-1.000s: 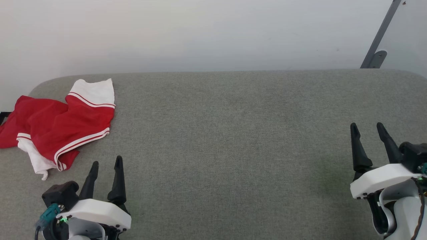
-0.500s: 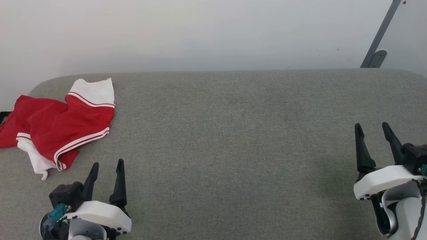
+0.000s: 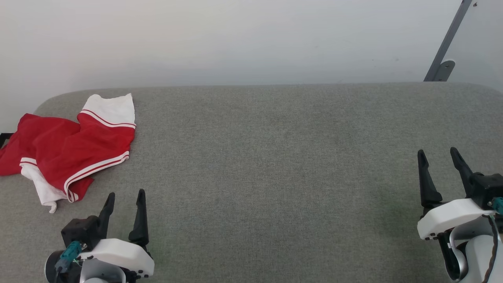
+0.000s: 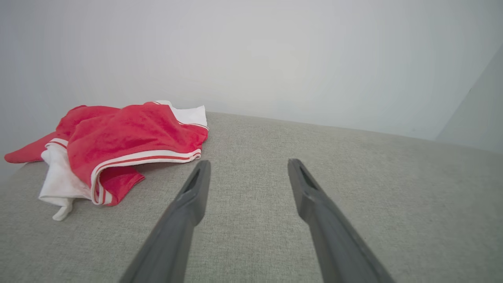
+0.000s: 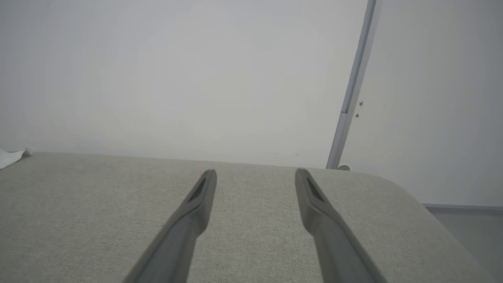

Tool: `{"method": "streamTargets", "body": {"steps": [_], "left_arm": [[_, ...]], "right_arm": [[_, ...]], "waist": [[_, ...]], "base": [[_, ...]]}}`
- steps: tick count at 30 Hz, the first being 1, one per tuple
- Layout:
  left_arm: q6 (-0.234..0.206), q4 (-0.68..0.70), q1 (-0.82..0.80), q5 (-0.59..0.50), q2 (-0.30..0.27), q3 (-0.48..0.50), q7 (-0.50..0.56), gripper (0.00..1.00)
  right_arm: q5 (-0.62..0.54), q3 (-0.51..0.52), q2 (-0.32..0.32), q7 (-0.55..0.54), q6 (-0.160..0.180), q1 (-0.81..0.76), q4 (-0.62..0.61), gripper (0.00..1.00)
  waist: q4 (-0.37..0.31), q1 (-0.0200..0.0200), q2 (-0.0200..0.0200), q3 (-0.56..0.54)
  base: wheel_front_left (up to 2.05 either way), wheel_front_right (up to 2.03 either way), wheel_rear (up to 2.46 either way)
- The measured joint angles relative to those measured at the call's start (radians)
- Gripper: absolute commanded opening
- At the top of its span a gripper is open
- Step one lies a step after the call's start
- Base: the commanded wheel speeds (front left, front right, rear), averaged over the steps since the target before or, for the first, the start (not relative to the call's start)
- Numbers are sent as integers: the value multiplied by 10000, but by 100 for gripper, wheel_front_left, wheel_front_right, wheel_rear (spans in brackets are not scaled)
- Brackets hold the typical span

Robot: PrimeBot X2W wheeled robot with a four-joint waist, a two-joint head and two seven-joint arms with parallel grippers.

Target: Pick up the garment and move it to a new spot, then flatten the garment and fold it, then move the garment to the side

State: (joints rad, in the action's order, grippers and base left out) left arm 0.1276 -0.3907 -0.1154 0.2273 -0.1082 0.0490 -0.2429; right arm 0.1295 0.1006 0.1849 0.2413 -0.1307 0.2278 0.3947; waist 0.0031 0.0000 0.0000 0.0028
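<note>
The garment (image 3: 74, 147), red shorts with white panels and striped trim, lies crumpled at the far left of the grey padded table (image 3: 275, 157). One red corner hangs past the table's left edge. In the left wrist view the garment (image 4: 118, 145) sits up and to the left of the fingers. My left gripper (image 3: 125, 194) stands open near the front left, just below the garment and not touching it, and the left gripper (image 4: 248, 164) holds nothing between its fingers. My right gripper (image 3: 438, 151) is open at the front right, far from the garment. The right gripper (image 5: 255, 172) is likewise empty.
A pale wall rises behind the table's rounded far edge. A grey slanted bar (image 3: 448, 43) with a bracket stands at the back right, and the same bar (image 5: 351, 90) rises near the table's right corner. A white scrap of fabric (image 5: 8, 157) peeks in at the left.
Both grippers have stayed nearly in place, staying open. The garment has not moved.
</note>
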Motion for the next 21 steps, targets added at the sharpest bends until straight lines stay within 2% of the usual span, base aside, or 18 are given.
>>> {"method": "streamTargets", "body": {"steps": [12,21], "left_arm": [[10,-224,-2,-426,-155,-196,-174,100],[15,-259,-138,-405,-205,-405,-176,100]], "right_arm": [[-201,117,4,192,0,34,263,100],[694,75,86,199,0,58,431,100]], "waist": [[23,0,0,-35],[324,0,0,-43]], "base": [[0,0,0],[0,0,0]]}}
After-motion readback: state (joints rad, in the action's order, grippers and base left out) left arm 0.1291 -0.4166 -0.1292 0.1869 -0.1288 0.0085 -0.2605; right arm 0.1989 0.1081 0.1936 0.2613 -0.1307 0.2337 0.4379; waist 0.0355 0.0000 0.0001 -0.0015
